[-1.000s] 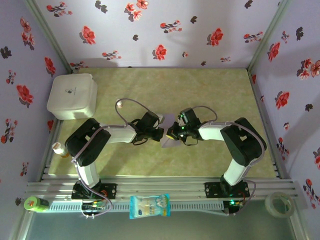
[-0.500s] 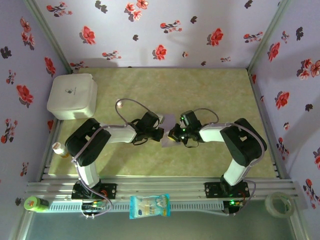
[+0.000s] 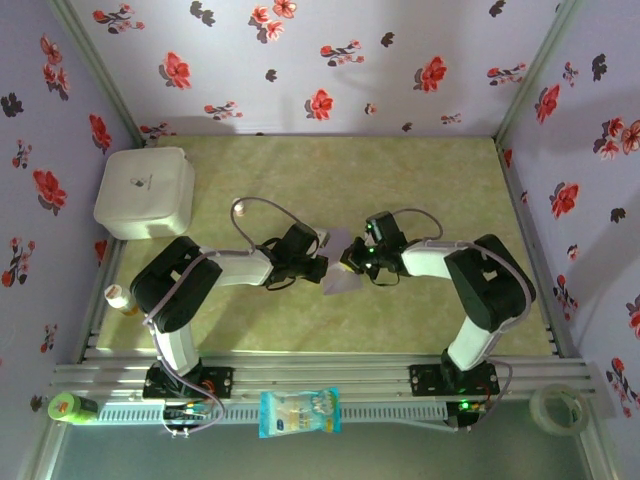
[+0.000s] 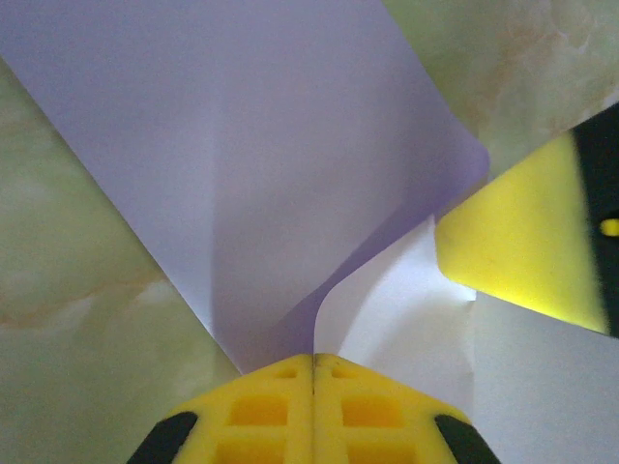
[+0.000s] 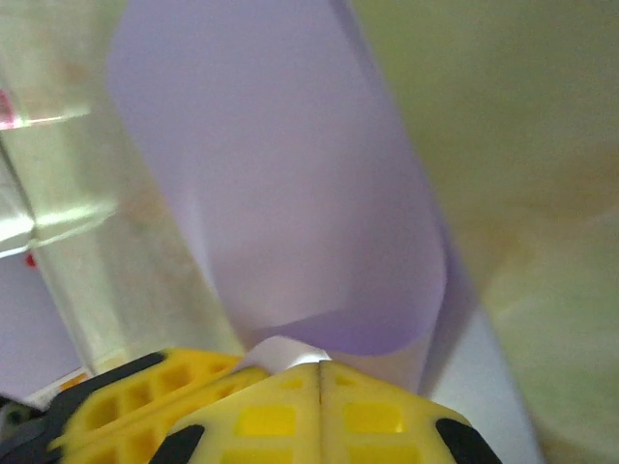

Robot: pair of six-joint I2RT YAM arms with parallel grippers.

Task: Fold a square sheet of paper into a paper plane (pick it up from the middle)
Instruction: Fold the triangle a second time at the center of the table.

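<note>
The left end effector (image 4: 312, 362) is pinching one edge of the square sheet of paper (image 4: 242, 174), its yellow fingers pressing together while the pale-lilac sheet is fanning away from their tips. The right end effector (image 5: 319, 365) is sliding over the sheet, its shut fingers pressing on a part that is curling over. Seen from above, the two end effectors are facing each other tip to tip at the middle of the bench (image 3: 420, 180), the bent paper lying between them and reaching toward the near edge.
</note>
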